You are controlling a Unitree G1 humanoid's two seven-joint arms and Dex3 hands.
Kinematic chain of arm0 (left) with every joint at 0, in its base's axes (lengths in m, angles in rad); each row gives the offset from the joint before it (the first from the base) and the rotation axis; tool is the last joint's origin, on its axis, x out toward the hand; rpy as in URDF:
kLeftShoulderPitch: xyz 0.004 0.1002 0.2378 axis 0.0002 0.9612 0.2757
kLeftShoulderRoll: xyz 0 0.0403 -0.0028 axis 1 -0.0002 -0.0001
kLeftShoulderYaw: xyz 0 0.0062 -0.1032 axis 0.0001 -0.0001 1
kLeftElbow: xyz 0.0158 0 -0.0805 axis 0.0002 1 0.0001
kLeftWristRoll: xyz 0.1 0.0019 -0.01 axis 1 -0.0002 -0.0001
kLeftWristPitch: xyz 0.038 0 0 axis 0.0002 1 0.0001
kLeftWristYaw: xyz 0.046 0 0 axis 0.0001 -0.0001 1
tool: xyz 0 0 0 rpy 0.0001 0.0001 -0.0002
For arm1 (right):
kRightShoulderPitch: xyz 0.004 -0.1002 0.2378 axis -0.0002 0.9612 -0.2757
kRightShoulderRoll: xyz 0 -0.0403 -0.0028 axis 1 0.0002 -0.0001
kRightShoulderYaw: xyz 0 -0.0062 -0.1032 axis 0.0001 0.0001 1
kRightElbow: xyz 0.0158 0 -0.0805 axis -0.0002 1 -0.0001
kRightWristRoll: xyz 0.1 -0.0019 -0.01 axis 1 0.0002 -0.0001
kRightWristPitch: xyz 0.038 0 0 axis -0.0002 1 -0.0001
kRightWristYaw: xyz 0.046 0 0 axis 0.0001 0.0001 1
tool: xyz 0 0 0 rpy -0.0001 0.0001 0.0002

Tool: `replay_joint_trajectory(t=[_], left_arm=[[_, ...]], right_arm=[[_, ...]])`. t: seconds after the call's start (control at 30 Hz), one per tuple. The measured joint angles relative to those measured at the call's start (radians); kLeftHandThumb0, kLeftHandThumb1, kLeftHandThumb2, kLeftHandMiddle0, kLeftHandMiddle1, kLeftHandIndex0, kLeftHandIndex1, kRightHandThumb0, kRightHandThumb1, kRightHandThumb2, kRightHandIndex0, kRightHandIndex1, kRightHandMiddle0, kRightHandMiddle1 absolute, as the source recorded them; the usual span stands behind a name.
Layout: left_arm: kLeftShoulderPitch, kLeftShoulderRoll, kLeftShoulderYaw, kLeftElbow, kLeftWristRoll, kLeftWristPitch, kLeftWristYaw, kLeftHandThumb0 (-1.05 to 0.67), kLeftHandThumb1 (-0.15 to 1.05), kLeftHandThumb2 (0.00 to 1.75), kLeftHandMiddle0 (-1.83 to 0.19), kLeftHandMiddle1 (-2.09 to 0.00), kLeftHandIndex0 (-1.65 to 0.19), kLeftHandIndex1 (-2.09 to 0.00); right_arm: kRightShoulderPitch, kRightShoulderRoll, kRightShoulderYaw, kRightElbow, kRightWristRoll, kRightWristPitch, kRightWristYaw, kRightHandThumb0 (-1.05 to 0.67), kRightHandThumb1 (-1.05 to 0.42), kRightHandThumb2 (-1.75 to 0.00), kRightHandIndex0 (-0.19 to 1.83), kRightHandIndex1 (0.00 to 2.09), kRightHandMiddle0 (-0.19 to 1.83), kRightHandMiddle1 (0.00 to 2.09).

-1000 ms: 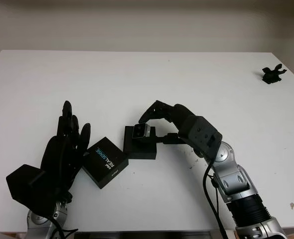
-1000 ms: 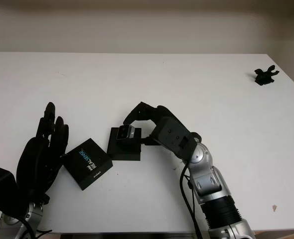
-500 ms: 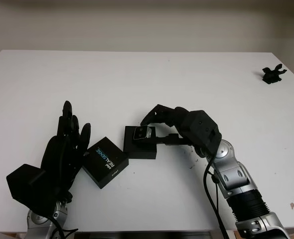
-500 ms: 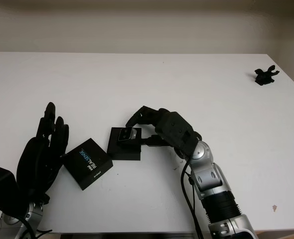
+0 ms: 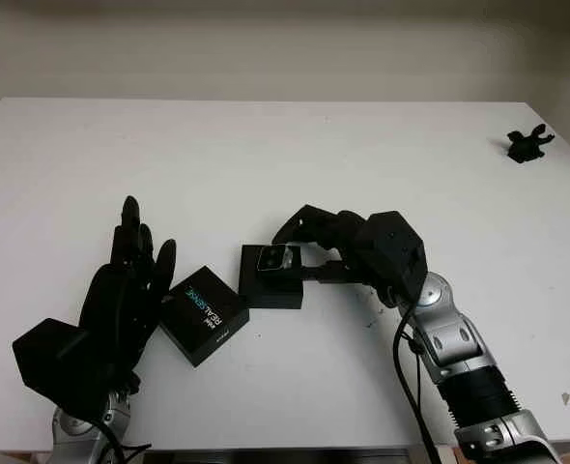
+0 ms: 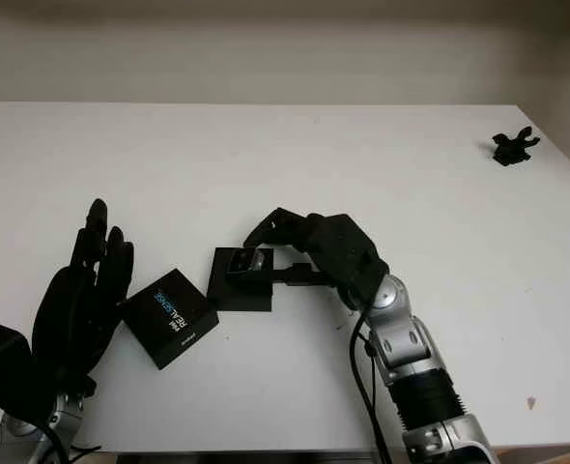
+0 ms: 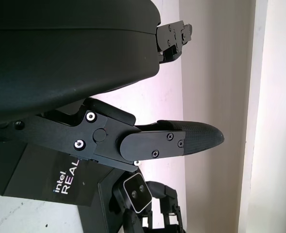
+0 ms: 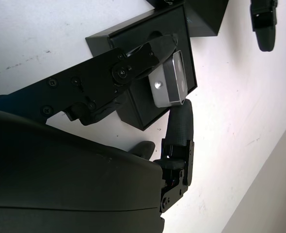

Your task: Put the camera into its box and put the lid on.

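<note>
Camera pinched in right hand fingers, poised over open box; not yet seated. Lid on table beside open, empty left hand, unplaced.

white table, box, lid, black clip

- Box near the table's centre, toward the front edge.
- Camera over the box, between the right hand's fingers.
- Lid on the table, just left of the box.
- Left hand left of the lid, near the front-left corner.
- Small mount at the far-right corner.
</note>
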Motion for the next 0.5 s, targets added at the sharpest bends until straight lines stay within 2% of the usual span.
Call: replay_joint_trajectory(t=[0.5], left_arm=[[0.002,0.000,0.002,0.001,0.000,0.000,-0.001,-0.76,1.05,0.44,0.18,-0.06,0.18,-0.06]], right_arm=[[-0.011,0.002,-0.018,0.038,0.023,-0.025,0.034,-0.42,-0.94,-0.05,0.14,0.58,0.33,1.62]])
